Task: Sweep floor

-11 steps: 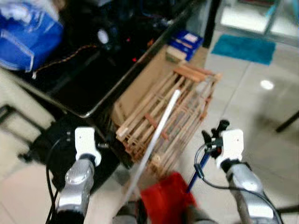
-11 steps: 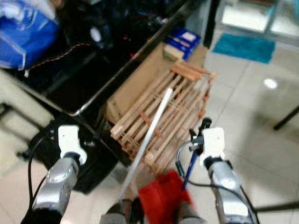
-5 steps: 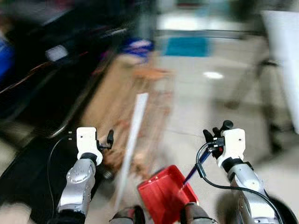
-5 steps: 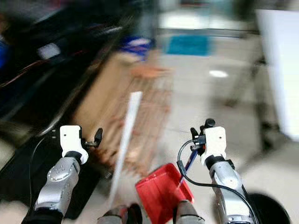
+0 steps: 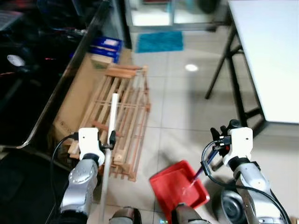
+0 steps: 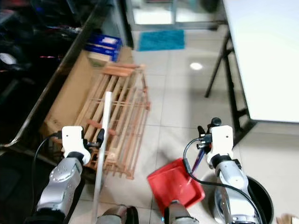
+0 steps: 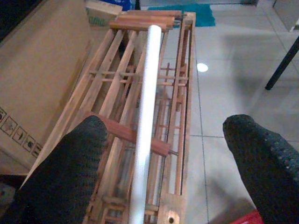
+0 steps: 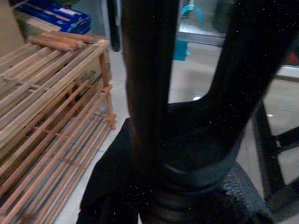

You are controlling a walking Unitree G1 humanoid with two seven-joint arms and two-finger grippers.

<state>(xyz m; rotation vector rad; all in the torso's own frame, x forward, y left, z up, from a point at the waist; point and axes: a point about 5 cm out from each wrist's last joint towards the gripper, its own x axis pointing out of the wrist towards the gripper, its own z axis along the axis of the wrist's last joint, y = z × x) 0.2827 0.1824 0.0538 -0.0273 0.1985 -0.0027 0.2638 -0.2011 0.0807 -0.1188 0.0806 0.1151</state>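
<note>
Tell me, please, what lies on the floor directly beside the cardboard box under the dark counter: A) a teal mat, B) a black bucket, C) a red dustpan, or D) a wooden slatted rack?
D: the wooden slatted rack lies on the tiles against the cardboard box.

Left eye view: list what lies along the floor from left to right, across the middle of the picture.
Cardboard box → wooden rack → bare tiled floor → black table legs.
</note>
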